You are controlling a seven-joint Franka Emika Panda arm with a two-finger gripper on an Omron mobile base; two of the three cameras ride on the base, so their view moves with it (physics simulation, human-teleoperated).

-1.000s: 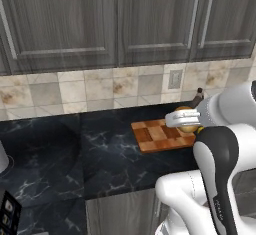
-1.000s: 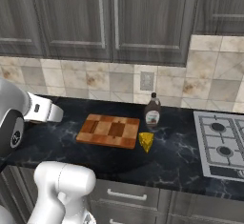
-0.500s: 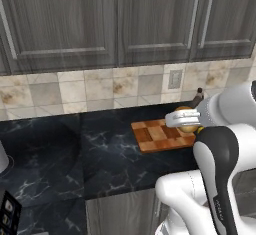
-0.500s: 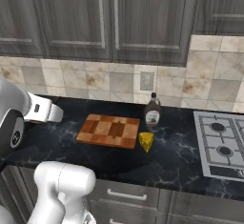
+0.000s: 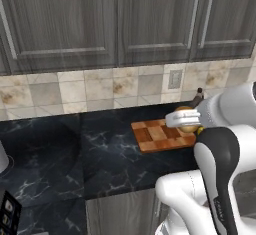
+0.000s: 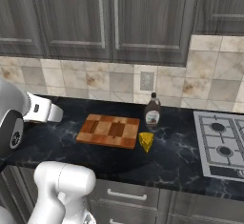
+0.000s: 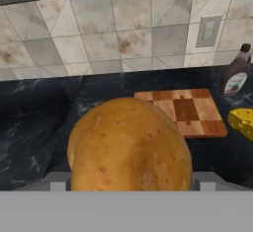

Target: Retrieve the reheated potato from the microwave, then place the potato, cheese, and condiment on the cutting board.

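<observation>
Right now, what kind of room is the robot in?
It looks like a kitchen. There is a dark marble counter with a gas stove set into it, grey cupboards above a tiled wall, and a wooden cutting board with a cheese wedge and a condiment bottle beside it.

a: any readable text in these views?
b: none. condiment bottle (image 6: 152,111) has a pale label, too blurred to read.
a: wall outlet (image 7: 207,30)?
b: plain plate, no markings legible.
</observation>
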